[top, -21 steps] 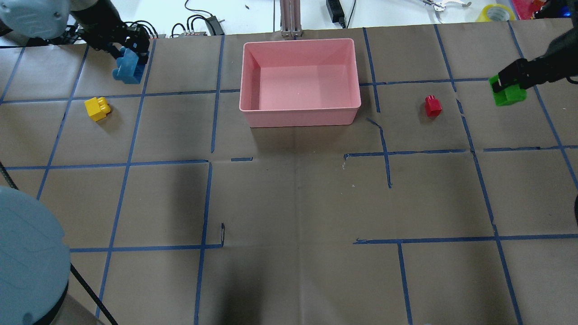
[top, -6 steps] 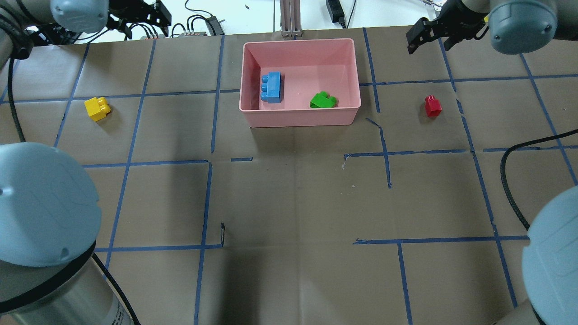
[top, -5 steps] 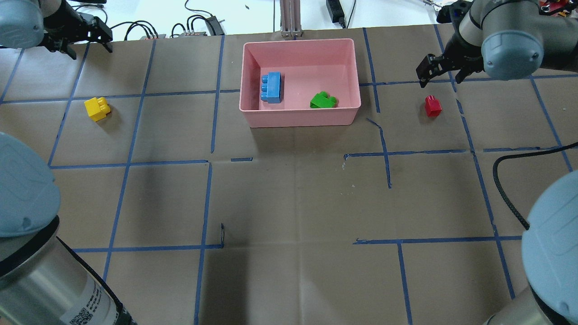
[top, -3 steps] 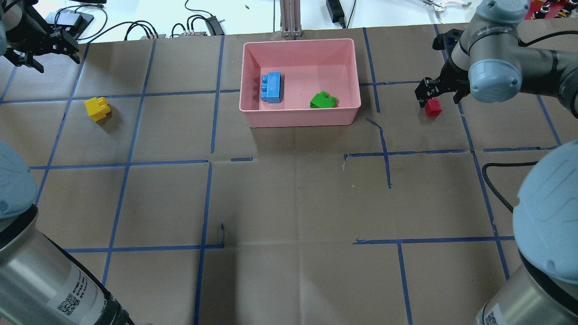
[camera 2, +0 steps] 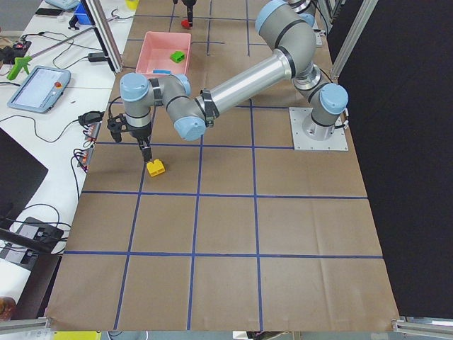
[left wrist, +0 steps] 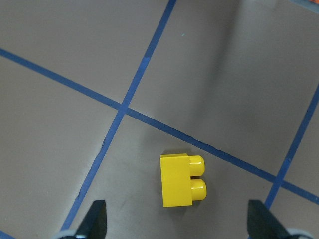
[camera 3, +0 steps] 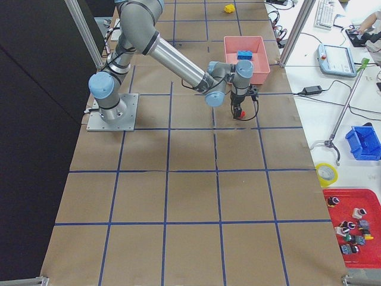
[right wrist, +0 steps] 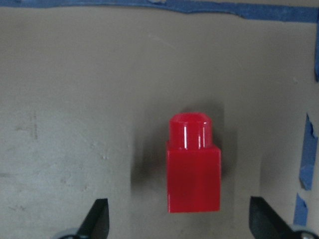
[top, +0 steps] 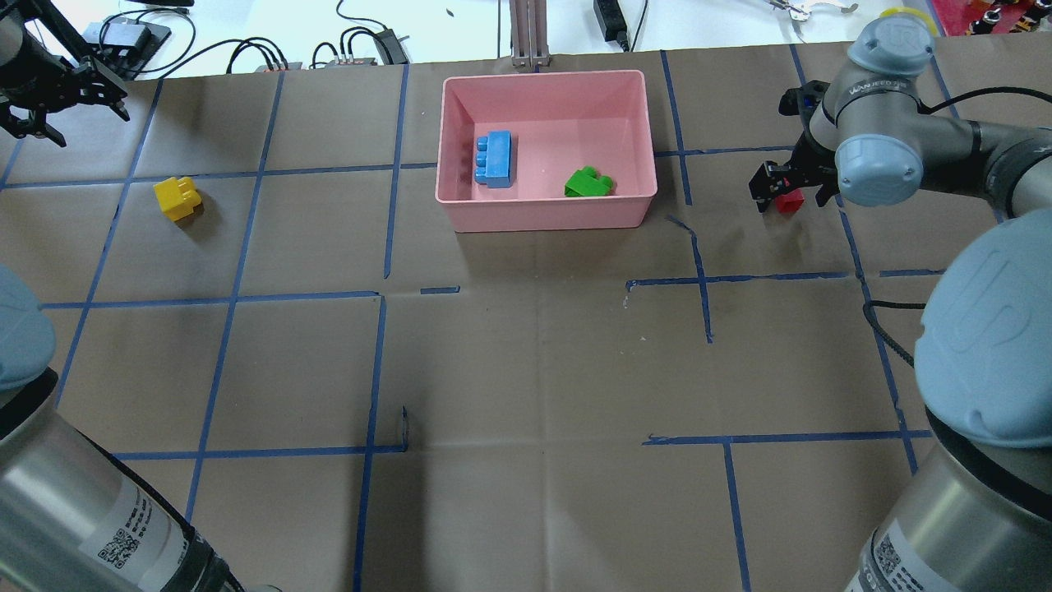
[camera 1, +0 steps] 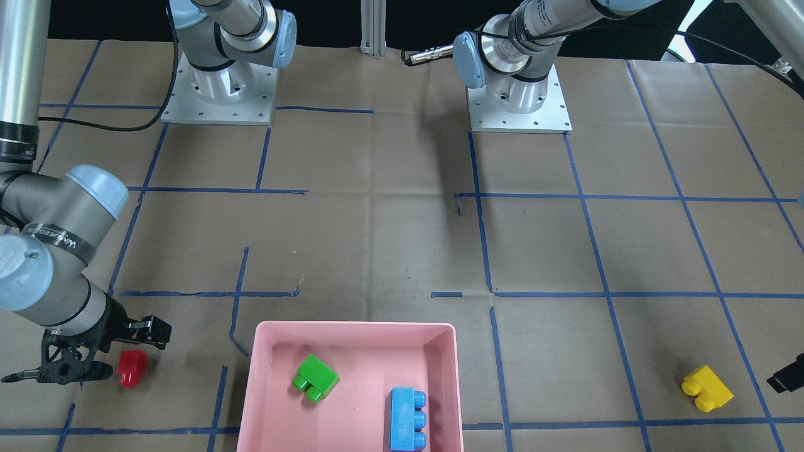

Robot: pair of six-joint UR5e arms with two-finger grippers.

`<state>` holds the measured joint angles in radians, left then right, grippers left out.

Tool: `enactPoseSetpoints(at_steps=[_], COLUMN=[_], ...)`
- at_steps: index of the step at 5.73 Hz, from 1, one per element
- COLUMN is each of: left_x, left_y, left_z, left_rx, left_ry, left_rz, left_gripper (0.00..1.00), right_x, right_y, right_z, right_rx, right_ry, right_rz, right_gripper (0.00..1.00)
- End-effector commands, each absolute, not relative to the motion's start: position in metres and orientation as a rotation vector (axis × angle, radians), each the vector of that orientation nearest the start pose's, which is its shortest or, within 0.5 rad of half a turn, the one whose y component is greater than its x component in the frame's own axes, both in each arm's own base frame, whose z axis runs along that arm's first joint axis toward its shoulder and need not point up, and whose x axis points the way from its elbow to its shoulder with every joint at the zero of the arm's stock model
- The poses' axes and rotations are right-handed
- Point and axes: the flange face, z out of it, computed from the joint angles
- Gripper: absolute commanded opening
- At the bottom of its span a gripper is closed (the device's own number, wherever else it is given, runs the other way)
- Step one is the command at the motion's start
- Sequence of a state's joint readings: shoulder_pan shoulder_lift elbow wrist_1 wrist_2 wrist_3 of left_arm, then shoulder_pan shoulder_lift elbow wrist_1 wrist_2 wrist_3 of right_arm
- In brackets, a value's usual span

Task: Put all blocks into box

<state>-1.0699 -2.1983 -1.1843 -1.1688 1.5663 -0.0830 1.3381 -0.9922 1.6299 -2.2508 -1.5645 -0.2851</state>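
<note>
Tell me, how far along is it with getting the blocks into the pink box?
About halfway. Done: the blue block and the green block lie inside the box. In hand: the right gripper hangs open over the red block, and the left gripper hangs open above the yellow block; neither is gripped yet. Left: both of those, still on the table.

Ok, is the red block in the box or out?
Out. The red block sits on the paper, apart from the box, below the open right end effector.
</note>
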Motion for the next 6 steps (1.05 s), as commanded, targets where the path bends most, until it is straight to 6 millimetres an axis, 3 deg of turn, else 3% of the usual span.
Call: enactPoseSetpoints(at_steps=[1,2,3,4,5,6], left_x=[0.236,0.235,0.236,0.237,0.236,0.237], left_y=[-0.708,-0.709,-0.713,-0.72,-0.723,-0.724], left_z=[0.296,0.283,0.263,0.242,0.224,0.213], left_rx=[-1.243,-1.288,-1.288,-1.289,-1.292,-1.293], left_ry=[2.882,2.868,2.872,2.888,2.9,2.901], left_rz=[-0.17,-0.141,-0.11,-0.112,-0.085,-0.063], left_gripper=[1.0,1.0,1.0,1.0,1.0,1.0], right_x=[-0.022,-0.021,-0.021,-0.021,-0.021,-0.022], right_y=[-0.67,-0.67,-0.669,-0.668,-0.669,-0.668], right_z=[0.184,0.183,0.183,0.181,0.186,0.198], right_rx=[-0.082,-0.078,-0.075,-0.075,-0.082,-0.08], right_ry=[3.148,3.147,3.147,3.145,3.149,3.153], right_rz=[-0.089,-0.084,-0.074,-0.06,-0.083,-0.099], right_gripper=[0.99,0.82,0.54,0.18,0.06,0.05])
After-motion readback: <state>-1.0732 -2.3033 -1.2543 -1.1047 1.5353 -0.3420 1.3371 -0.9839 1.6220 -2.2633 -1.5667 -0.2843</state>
